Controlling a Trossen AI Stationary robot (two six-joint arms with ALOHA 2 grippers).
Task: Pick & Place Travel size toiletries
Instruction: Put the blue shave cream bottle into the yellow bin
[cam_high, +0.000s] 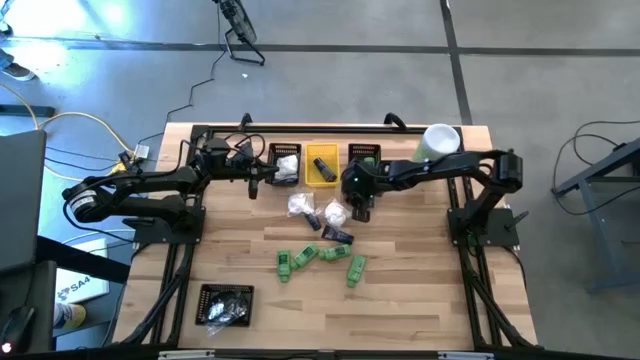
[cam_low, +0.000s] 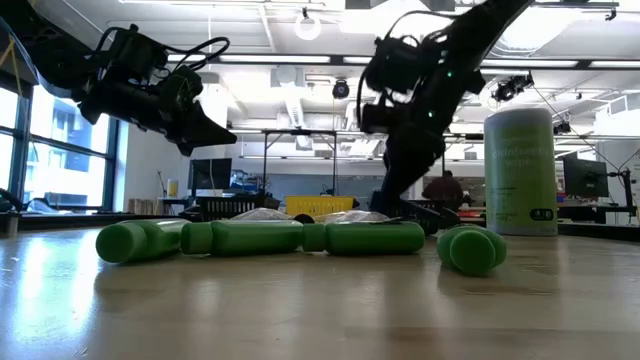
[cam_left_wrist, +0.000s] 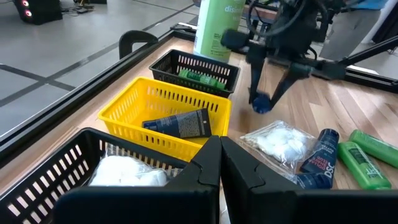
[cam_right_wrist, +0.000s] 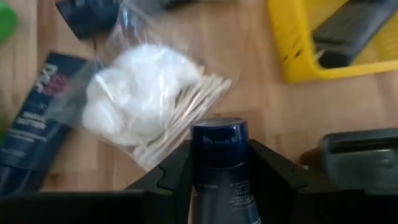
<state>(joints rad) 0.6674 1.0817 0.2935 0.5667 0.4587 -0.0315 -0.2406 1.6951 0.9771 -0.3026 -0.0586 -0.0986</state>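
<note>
My right gripper (cam_high: 358, 208) is over the table's middle, shut on a dark blue tube (cam_right_wrist: 219, 149) above a white packet of cotton balls and swabs (cam_right_wrist: 146, 102). Another white packet (cam_high: 300, 207) and two dark tubes (cam_high: 337, 235) lie flat nearby. Several green bottles (cam_high: 333, 253) lie on their sides toward the near edge. My left gripper (cam_left_wrist: 221, 158) is shut and holds nothing, above the black bin (cam_left_wrist: 74, 162) that has a white packet (cam_left_wrist: 127, 171) in it. My right gripper pinches the dark blue tube between its two fingers (cam_right_wrist: 171, 171), on the tube's body just behind the cap (cam_right_wrist: 219, 183). The fingers slant down from above and lie along the tube. The cap end (cam_left_wrist: 261, 102) sticks out past the fingertips, clear of the table.
A yellow bin (cam_high: 322, 165) holding a dark tube and a black bin (cam_high: 364, 155) holding a green bottle stand at the far edge. A big pale-green cylinder (cam_high: 438, 140) stands at the far right. Another black bin (cam_high: 225, 305) sits near the front left.
</note>
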